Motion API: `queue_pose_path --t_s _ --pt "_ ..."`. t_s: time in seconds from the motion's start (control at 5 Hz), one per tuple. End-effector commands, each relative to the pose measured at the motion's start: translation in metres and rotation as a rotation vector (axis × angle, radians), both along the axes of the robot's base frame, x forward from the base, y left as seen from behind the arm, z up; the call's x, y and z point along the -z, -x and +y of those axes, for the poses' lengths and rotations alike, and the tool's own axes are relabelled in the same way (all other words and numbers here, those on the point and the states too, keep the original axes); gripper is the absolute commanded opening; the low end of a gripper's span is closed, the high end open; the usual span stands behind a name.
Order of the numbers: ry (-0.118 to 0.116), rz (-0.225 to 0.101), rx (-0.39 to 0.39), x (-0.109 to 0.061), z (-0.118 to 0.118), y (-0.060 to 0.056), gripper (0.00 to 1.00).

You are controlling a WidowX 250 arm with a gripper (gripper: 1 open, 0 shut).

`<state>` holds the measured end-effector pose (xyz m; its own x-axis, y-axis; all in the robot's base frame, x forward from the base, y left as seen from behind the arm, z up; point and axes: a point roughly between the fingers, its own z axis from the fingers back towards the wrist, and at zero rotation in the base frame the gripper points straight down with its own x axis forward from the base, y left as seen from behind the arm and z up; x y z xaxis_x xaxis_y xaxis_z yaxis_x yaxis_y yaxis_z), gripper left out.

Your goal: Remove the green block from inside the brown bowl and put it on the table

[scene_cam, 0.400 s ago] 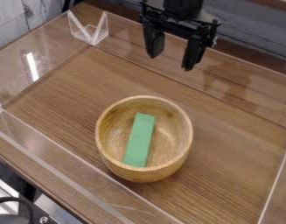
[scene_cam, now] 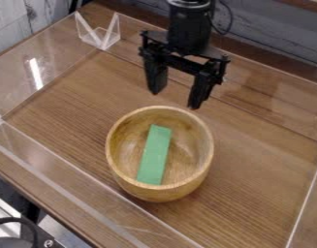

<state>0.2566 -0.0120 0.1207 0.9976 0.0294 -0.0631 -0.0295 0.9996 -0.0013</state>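
We find the green block (scene_cam: 155, 154) lying flat on the floor of the brown bowl (scene_cam: 161, 153), its long axis running from the near-left wall toward the far rim. It looks rigid, light and smooth-faced, so we judge it could slip under a weak pinch; best taken across its narrow width near mid-length, where the curved bowl walls leave most clearance. The claw (scene_cam: 176, 88) hangs above the bowl's far rim, pointing down, its fingers spread wide and empty. The tabletop (scene_cam: 70, 107) beside the bowl offers bare room for setting the block down.
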Motion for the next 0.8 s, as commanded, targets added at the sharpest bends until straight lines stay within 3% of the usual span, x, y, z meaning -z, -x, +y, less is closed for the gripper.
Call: queue_pose_path --t_s 0.0,0.6 --pt "0.001 -0.064 -0.003 -0.013 -0.003 0.009 1.00" --pt "0.005 -0.060 -0.002 -0.004 -0.011 0.026 1.00"
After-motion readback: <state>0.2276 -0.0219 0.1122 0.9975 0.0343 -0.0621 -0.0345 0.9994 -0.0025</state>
